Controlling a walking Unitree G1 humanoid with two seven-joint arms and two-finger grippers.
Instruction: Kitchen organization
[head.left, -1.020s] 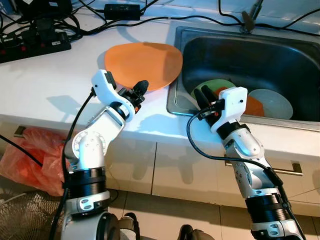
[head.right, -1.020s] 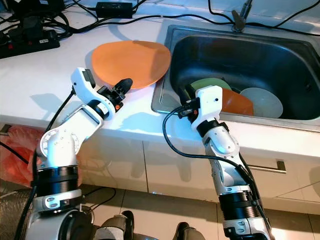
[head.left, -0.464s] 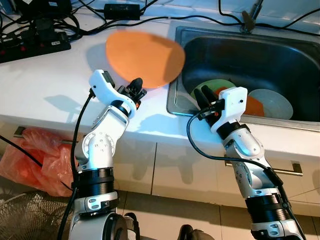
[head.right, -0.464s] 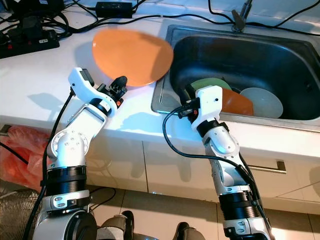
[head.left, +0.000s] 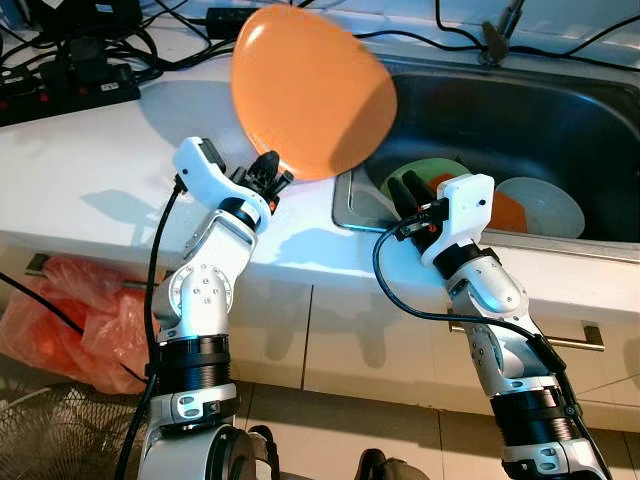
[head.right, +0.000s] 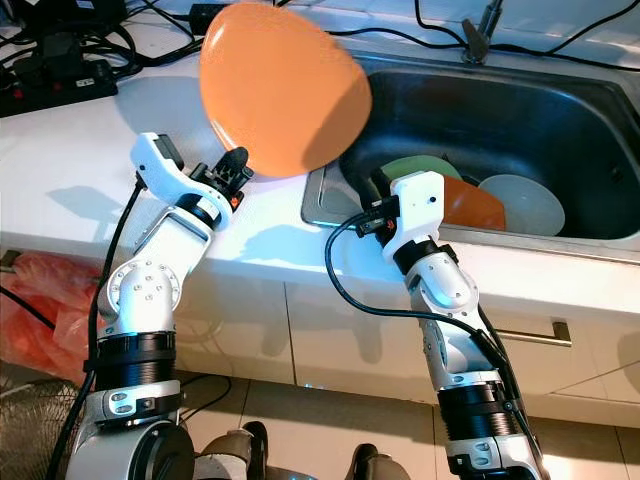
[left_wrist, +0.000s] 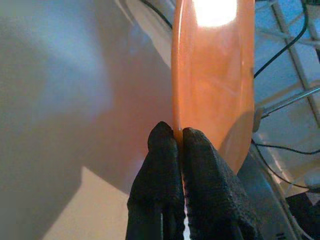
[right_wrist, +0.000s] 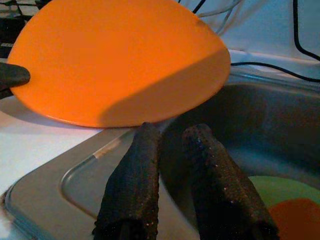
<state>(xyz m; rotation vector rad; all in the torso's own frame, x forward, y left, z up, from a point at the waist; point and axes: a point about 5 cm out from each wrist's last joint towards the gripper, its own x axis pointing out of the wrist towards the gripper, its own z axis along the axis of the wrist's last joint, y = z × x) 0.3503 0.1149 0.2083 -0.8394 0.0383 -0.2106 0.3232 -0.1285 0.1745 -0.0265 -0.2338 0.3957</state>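
The white countertop (head.left: 90, 165) in front of the left gripper (head.left: 270, 172) is bare. The tilted orange round plate (head.left: 312, 90), pinched at its rim, overhangs the stainless steel sink's (head.left: 600, 120) left edge. Black cables (head.left: 150, 45) crowd the counter's rear. Green (head.left: 425, 172), orange (head.left: 508, 212) and pale (head.left: 545, 205) dishes occupy the basin floor beside the right gripper (head.left: 404, 190).

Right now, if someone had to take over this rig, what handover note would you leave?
Left gripper: shut on the rim of the orange plate, which is lifted off the counter and tilted, its far edge over the far left corner of the sink.
Right gripper: holding nothing, fingers slightly apart, at the sink's front edge.
In the sink: a green plate, a small orange plate, a white plate.
Done: plate picked up.
Left: probably setting it in the sink with the others.
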